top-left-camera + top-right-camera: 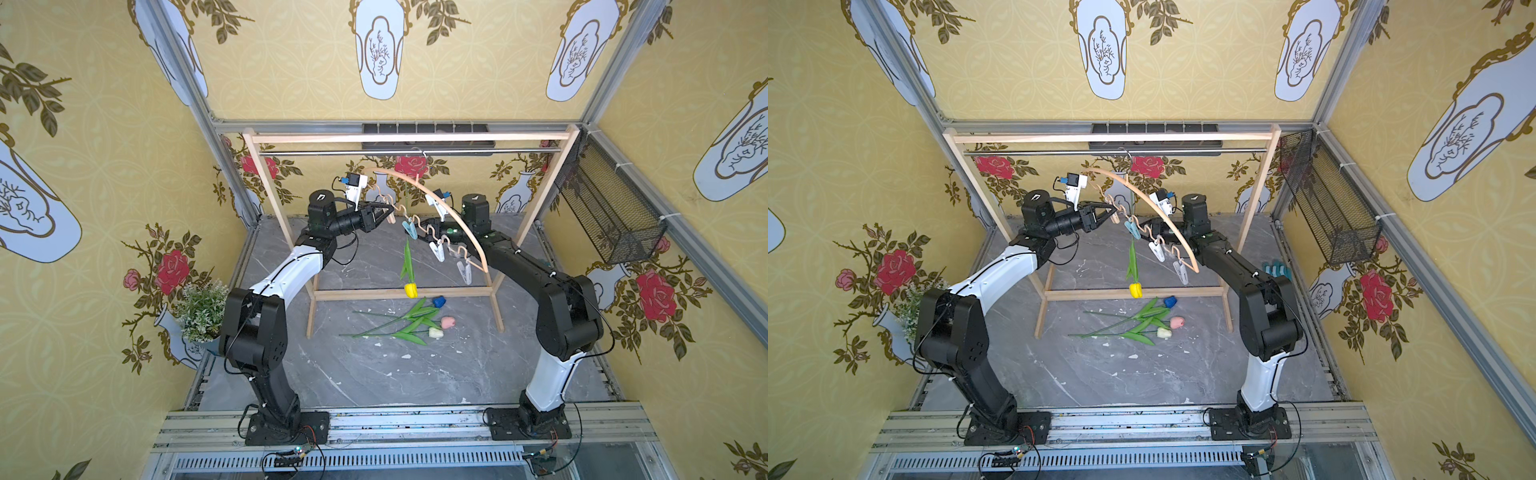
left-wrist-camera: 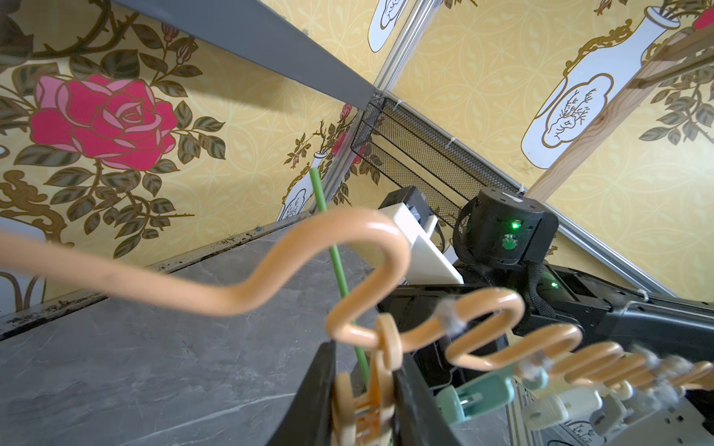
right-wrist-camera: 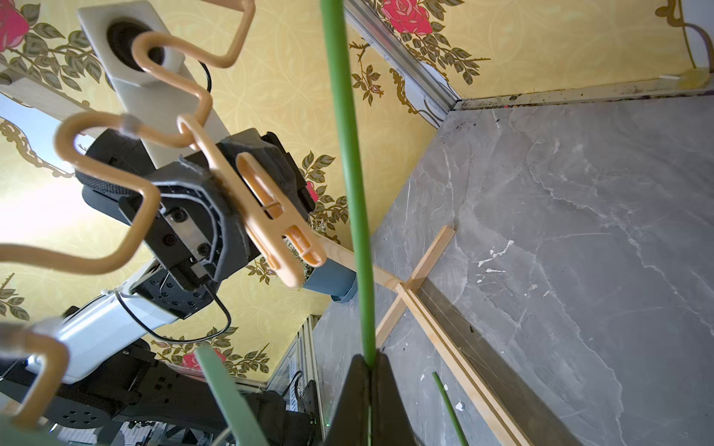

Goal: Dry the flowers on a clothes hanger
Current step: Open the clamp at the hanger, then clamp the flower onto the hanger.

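Observation:
The clothes hanger (image 1: 457, 216) (image 1: 1168, 216) hangs tilted from the rack's metal rail. My left gripper (image 1: 390, 214) (image 1: 1113, 212) (image 2: 365, 370) is shut on a peach clothespin (image 2: 382, 382) (image 3: 262, 208) on the hanger's wavy bar. My right gripper (image 1: 417, 237) (image 1: 1144, 230) (image 3: 369, 361) is shut on the green stem (image 3: 349, 154) (image 2: 336, 255) of the yellow flower (image 1: 411, 289) (image 1: 1135, 289), which hangs head down. That stem runs up beside the peach pin, apart from it. Blue (image 1: 438, 301), pink (image 1: 448, 322) and white (image 1: 435, 332) flowers lie on the grey floor.
The wooden rack (image 1: 407, 137) with its metal rail (image 1: 374, 152) spans the back, and its lower crossbar (image 1: 374, 294) lies just behind the flowers on the floor. A potted plant (image 1: 201, 309) stands at the left wall. A wire basket (image 1: 606, 212) hangs on the right wall.

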### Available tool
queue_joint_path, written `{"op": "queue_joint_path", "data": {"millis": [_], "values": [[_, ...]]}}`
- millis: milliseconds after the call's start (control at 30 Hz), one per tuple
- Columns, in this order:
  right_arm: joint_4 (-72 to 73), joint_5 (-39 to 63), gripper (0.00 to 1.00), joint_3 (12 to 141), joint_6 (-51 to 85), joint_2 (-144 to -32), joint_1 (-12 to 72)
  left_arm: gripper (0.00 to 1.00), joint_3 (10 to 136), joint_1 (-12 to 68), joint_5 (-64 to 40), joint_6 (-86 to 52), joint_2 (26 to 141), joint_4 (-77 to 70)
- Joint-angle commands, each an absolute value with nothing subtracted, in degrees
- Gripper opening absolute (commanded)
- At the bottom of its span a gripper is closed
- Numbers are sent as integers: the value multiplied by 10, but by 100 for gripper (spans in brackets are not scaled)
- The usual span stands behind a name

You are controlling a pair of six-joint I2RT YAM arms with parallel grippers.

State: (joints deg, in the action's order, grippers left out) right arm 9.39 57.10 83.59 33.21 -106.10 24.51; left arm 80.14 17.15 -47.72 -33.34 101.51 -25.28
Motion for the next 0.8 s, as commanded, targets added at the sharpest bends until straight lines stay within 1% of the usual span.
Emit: {"op": "queue_joint_path", "data": {"millis": [0,333,600,767], "values": [[131,584,0,844,345,-1066,248,24,798,171,-486,-345,1021,-282],[137,588,0,867,352,-1084,265,24,798,176,-487,-353,1025,-290],[191,604,0,838,380,-1073,266,24,800,177,-490,-356,1026,-292],[196,606,0,835,381,-1072,266,24,800,178,-495,-357,1027,-291]]}}
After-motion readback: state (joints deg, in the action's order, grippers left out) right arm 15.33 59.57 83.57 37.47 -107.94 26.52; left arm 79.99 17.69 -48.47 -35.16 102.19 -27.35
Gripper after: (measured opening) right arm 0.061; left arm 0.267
